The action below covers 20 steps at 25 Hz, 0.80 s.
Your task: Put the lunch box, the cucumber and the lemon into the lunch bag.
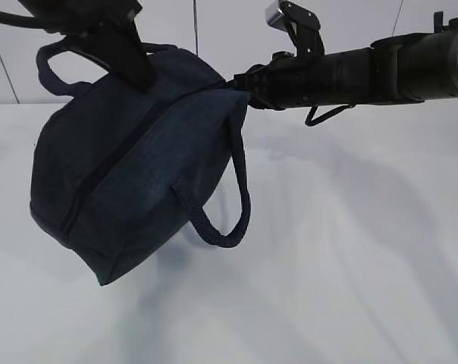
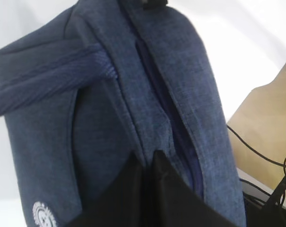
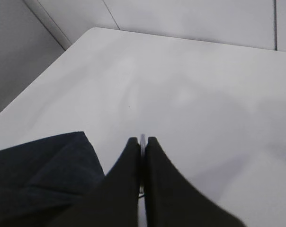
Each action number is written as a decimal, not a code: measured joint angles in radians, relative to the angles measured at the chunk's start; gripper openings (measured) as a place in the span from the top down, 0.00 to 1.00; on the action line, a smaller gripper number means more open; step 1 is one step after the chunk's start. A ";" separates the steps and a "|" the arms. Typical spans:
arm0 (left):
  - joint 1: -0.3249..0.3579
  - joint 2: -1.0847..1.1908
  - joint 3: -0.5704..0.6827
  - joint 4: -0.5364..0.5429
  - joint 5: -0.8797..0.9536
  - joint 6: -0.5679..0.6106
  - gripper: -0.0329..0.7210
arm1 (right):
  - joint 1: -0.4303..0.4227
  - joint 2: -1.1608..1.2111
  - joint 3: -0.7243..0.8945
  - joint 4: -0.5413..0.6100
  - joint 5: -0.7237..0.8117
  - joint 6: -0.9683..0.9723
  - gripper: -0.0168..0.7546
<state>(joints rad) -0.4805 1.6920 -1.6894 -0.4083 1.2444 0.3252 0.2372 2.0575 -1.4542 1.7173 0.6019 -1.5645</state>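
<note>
The dark navy lunch bag (image 1: 138, 167) hangs tilted above the white table, one loop handle (image 1: 214, 220) dangling. My left gripper (image 1: 142, 80) is shut on the bag's fabric beside the zipper seam; in the left wrist view it (image 2: 147, 158) pinches the bag (image 2: 110, 94) near the round white logo (image 2: 43, 215). My right gripper (image 1: 240, 87) is at the bag's right end. In the right wrist view it (image 3: 142, 140) is shut on the thin metal ring pull (image 3: 142, 137). The lunch box, cucumber and lemon are out of view.
The white table (image 1: 350, 265) lies under the bag, and its far left edge (image 3: 53, 61) shows in the right wrist view. A tan board (image 2: 271, 123) and black cables (image 2: 275, 189) lie at the right of the left wrist view.
</note>
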 joint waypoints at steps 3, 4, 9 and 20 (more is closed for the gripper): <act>0.000 0.034 0.000 0.000 0.002 0.002 0.97 | -0.003 0.002 0.000 -0.005 -0.003 -0.002 0.98; 0.000 0.047 0.000 0.000 0.002 0.002 0.97 | -0.003 0.002 0.000 -0.006 -0.003 -0.002 0.98; 0.000 0.077 0.000 0.000 0.002 0.002 0.97 | -0.005 0.002 0.000 -0.008 -0.001 -0.002 0.98; 0.000 0.079 0.000 0.004 0.002 0.002 0.97 | -0.005 0.002 0.000 -0.008 0.033 -0.004 0.83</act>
<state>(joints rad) -0.4805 1.7708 -1.6894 -0.4039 1.2464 0.3270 0.2325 2.0598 -1.4542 1.7090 0.6349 -1.5684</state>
